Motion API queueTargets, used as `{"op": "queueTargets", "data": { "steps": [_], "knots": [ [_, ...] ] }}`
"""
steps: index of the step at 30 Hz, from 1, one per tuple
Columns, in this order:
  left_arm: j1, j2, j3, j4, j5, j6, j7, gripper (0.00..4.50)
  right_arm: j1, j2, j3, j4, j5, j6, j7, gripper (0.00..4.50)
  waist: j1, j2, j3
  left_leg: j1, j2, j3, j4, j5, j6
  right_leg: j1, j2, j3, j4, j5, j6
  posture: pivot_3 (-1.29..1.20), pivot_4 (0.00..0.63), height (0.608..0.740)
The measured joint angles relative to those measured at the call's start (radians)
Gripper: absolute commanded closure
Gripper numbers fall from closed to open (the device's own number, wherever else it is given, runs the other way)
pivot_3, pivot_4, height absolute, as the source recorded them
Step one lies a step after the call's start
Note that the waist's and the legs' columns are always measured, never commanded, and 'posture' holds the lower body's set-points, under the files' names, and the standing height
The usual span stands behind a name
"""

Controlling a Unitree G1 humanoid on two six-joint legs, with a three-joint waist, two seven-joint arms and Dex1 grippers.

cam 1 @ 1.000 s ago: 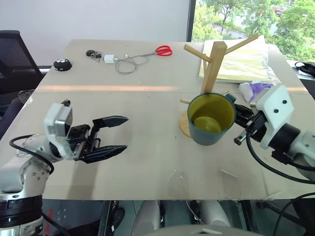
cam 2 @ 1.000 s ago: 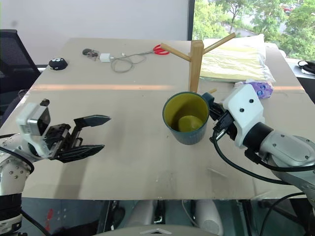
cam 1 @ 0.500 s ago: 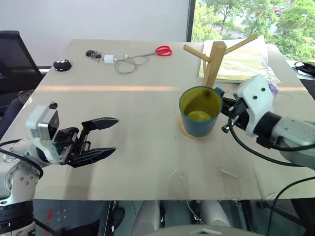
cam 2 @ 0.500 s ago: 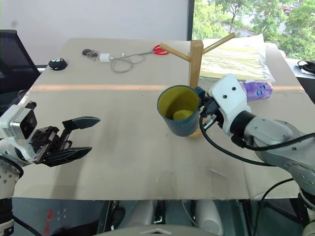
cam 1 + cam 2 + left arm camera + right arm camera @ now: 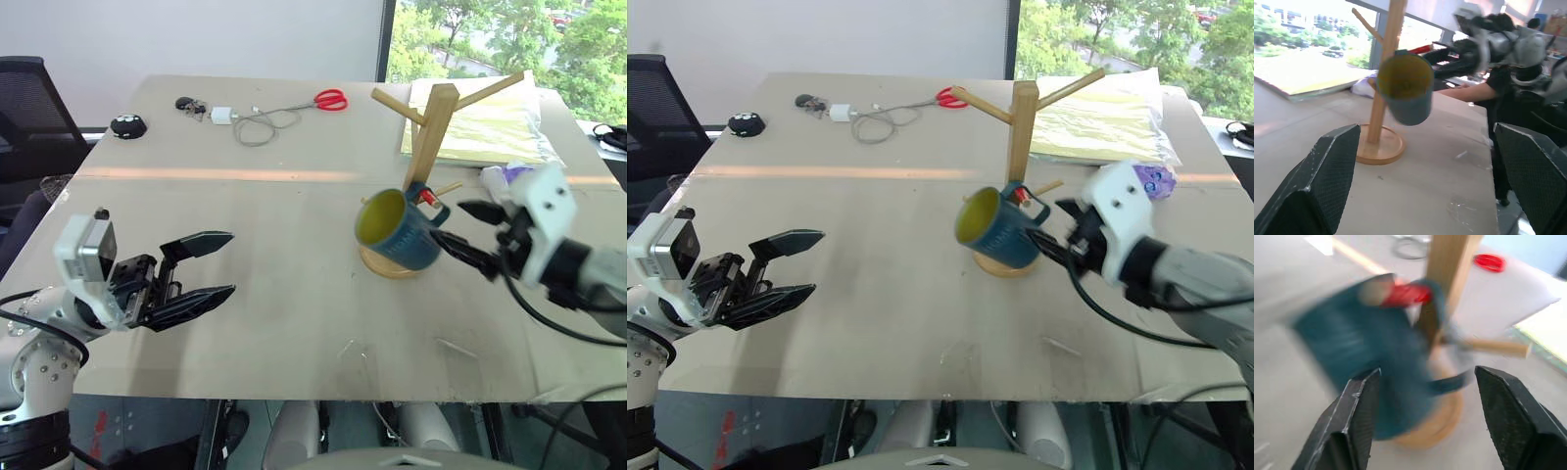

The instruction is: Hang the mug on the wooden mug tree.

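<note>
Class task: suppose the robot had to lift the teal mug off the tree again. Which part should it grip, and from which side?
Probably the mug body's far wall, from the robot's right: its handle is hooked on a peg of the wooden mug tree, and its mouth tilts left.

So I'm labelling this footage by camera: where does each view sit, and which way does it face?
Head pair: from the robot's head, looking down over the table at the mug on the wooden mug tree; both arms show.
Left wrist: along the open left gripper, facing mug and tree.
Right wrist: along the open right gripper, close behind the mug.
All views share mug and tree.
</note>
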Motion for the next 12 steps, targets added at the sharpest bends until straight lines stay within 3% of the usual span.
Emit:
{"op": "queueTargets", "data": {
  "steps": [3,4,7,12],
  "knots": [
    [-0.001,-0.01,-0.028,-0.003,0.026,0.004,0.052,0.0,0.124,0.0,-0.099,-0.004,-0.004,-0.048,0.105,1.35,0.0,0.0,0.0,0.001,0.0,0.001,0.0,0.0,0.001,0.001,0.0,0.001,0.001,0.0,0.0,0.0,0.15,0.74],
    [0.004,-0.021,-0.053,-0.024,0.066,0.002,0.108,0.0,0.256,0.004,-0.162,-0.002,-0.073,-0.122,0.191,1.08,0.003,-0.001,-0.001,0.003,0.0,0.0,0.0,0.0,0.001,0.002,0.0,0.0,0.001,0.0,0.0,0.0,0.15,0.74],
    [0.055,-0.022,-0.08,-0.047,0.151,-0.016,0.18,0.0,0.451,0.029,-0.216,0.056,-0.207,-0.245,0.327,0.15,0.002,-0.003,-0.002,0.004,0.0,0.001,0.001,0.0,0.001,0.002,0.001,0.001,0.001,-0.002,0.001,0.0,0.15,0.74],
    [0.102,-0.021,-0.103,-0.048,0.224,-0.022,0.231,0.0,0.624,0.085,-0.216,0.181,-0.428,-0.473,0.486,0.06,0.002,-0.002,-0.002,0.005,0.001,0.002,0.002,0.0,0.001,0.002,0.001,0.002,0.003,-0.004,0.0,0.0,0.15,0.74]
  ]
}}
